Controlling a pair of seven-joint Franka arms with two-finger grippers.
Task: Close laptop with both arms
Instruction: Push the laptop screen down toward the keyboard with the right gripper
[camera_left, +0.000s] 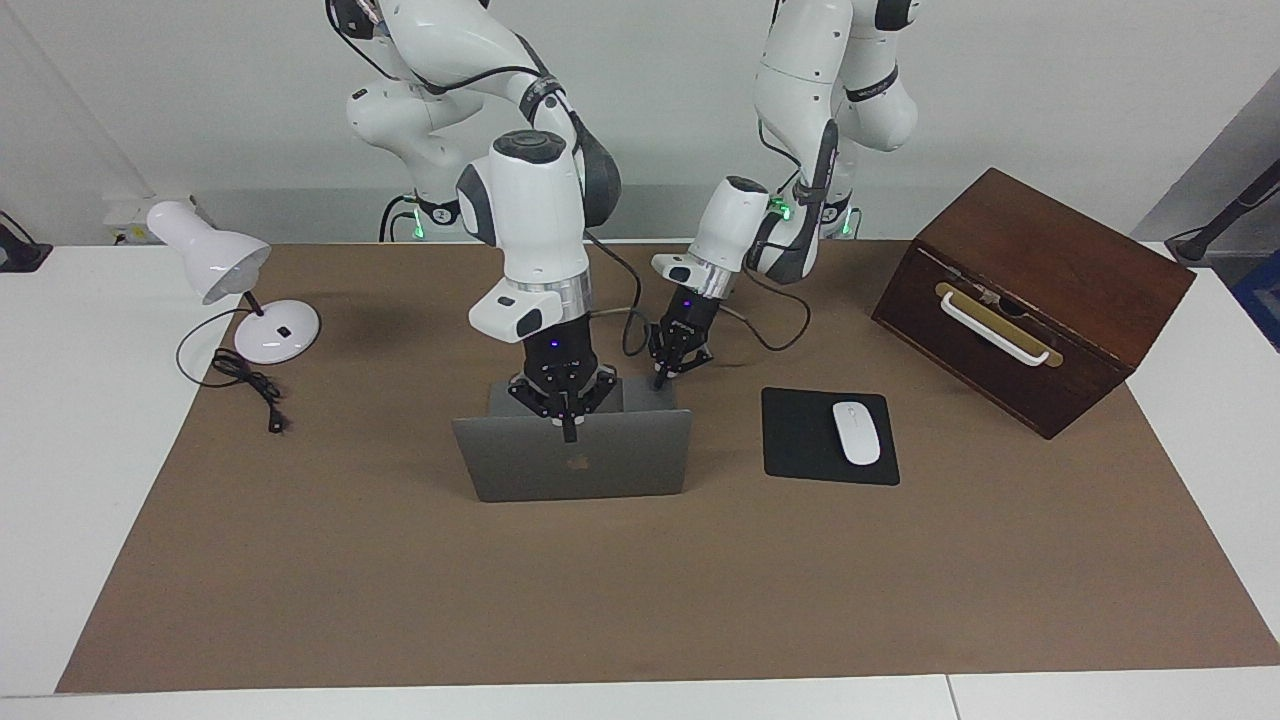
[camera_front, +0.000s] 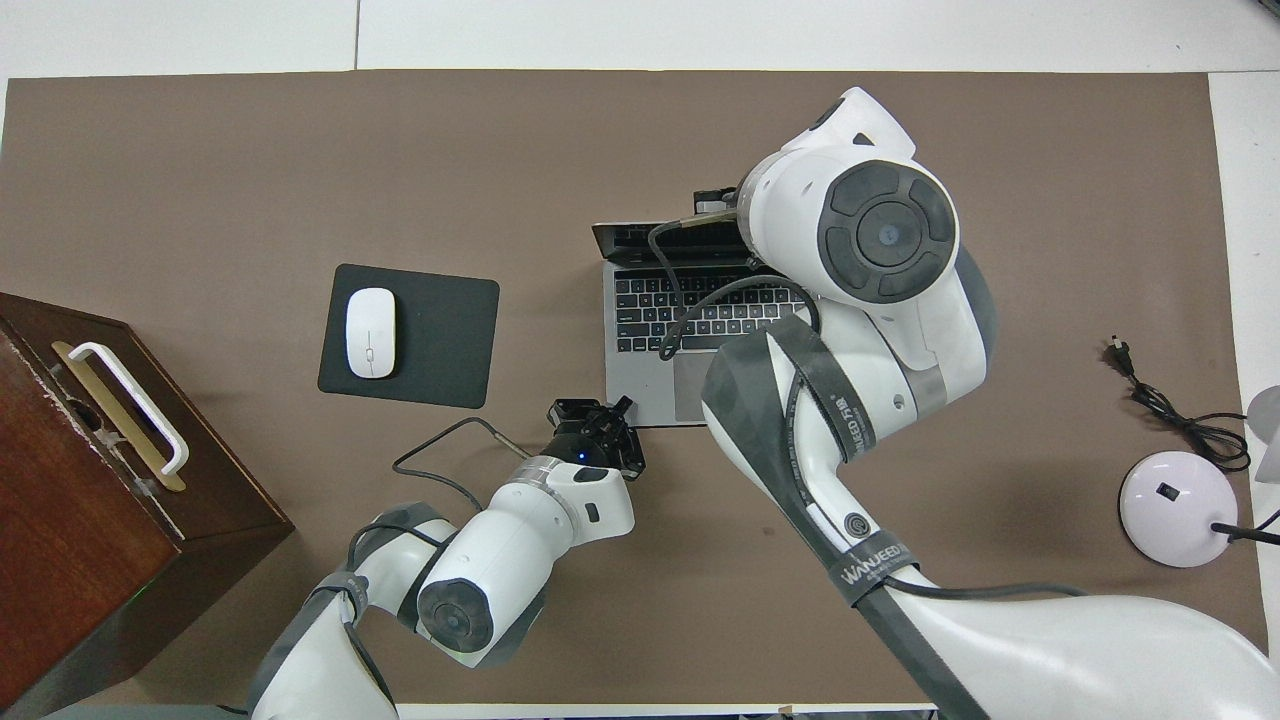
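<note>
The silver-grey laptop (camera_left: 620, 465) (camera_front: 645, 375) stands open in the middle of the brown mat, its lid's apple logo turned away from the robots. My right gripper (camera_left: 570, 432) is shut, its joined fingertips pointing down at the middle of the lid's top edge. In the overhead view the right wrist (camera_front: 880, 235) hides that gripper and part of the keyboard. My left gripper (camera_left: 660, 380) (camera_front: 597, 420) is shut and low at the corner of the laptop's base nearest the robots, on the left arm's side. Whether it touches the base I cannot tell.
A black mouse pad (camera_left: 800, 445) with a white mouse (camera_left: 857, 432) lies beside the laptop toward the left arm's end. A brown wooden box (camera_left: 1030, 300) with a white handle stands further that way. A white desk lamp (camera_left: 240, 290) and its cord (camera_left: 245, 385) sit at the right arm's end.
</note>
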